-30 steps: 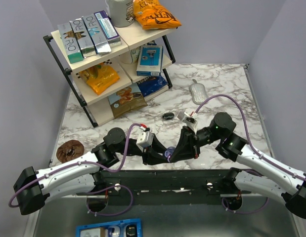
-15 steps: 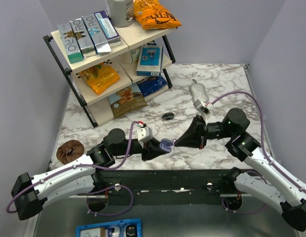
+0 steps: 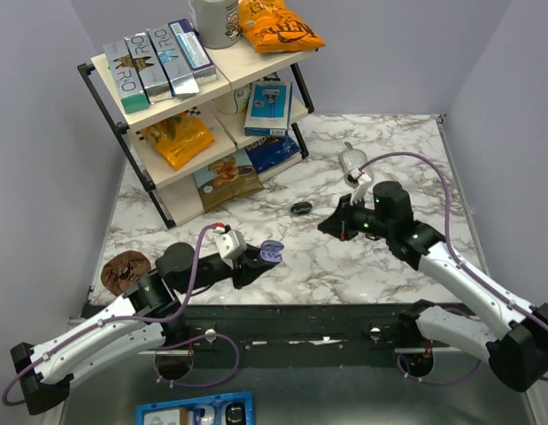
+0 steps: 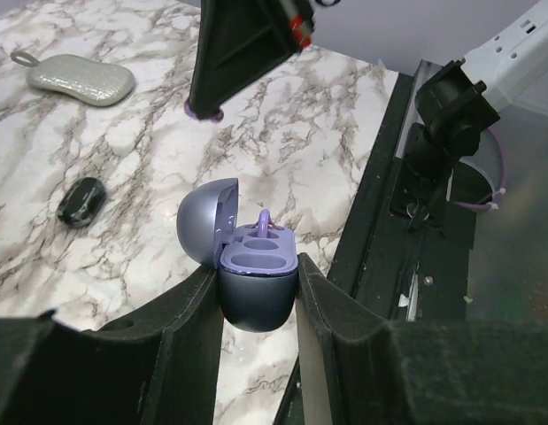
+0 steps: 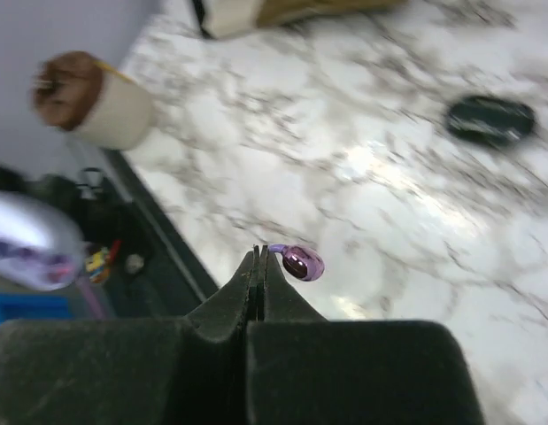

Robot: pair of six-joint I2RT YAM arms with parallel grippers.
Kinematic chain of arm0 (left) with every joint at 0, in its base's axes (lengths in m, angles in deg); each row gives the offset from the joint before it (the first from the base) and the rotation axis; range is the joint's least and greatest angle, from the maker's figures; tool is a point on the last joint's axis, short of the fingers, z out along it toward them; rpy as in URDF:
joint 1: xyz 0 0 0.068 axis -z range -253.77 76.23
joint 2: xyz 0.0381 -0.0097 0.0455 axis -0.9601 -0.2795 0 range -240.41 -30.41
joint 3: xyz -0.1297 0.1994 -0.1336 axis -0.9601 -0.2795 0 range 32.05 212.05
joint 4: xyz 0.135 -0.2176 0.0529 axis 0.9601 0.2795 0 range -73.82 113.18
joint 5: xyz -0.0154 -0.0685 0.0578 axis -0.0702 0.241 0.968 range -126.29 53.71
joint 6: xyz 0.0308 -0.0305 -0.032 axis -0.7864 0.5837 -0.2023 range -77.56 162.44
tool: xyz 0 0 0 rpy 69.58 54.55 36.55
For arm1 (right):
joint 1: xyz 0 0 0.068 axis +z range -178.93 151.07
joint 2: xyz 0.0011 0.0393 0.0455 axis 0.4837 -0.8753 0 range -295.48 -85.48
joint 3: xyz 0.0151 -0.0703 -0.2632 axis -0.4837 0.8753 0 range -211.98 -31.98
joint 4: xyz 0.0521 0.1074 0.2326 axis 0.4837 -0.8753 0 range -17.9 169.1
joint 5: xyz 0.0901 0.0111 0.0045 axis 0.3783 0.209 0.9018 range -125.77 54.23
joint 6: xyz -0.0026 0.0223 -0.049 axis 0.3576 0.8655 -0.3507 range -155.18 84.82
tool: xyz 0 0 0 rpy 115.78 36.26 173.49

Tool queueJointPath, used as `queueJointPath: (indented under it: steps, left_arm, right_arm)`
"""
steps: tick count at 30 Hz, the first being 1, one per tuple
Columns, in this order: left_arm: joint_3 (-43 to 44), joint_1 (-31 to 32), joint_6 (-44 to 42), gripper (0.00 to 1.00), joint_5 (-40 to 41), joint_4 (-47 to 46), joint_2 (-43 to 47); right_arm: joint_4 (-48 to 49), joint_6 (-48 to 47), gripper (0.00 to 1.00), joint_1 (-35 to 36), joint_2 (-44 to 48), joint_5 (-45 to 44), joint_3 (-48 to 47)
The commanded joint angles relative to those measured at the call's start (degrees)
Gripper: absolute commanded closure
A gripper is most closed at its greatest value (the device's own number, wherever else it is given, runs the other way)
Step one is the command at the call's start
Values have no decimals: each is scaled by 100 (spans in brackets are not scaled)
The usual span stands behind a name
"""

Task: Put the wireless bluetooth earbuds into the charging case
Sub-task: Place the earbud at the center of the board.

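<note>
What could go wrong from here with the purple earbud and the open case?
The right gripper pinches the purple earbud only by its thin stem, so it may slip onto the marble table. In the charging case, held by the left gripper, another earbud sticks up, perhaps unseated; a bump could tip it out.

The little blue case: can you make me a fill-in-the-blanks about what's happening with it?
1. The left gripper holds the case with its lid ____.
2. The right gripper pinches a ____ earbud.
3. One well holds a second earbud; the other well is ____.
Missing: open; purple; empty.
</note>
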Motion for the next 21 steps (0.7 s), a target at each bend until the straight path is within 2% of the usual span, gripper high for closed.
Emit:
queueJointPath:
  steps: [1, 7, 11, 21]
  left_arm:
    - [2, -18, -159, 100, 194, 316, 280]
    - [-24, -18, -177, 100, 54, 184, 219]
    - [-33, -9, -142, 100, -122, 9, 183]
    - [-130, -18, -80, 100, -491, -123, 298]
  right_arm:
    - [-766, -683, 99, -7, -519, -1150, 51]
    - [-1100, -1316, 99, 642, -1468, -1799, -387]
    - [-926, -1667, 99, 976, -1944, -1984, -467]
    - [-459, -3310, 99, 1180, -2664, -1185, -1046]
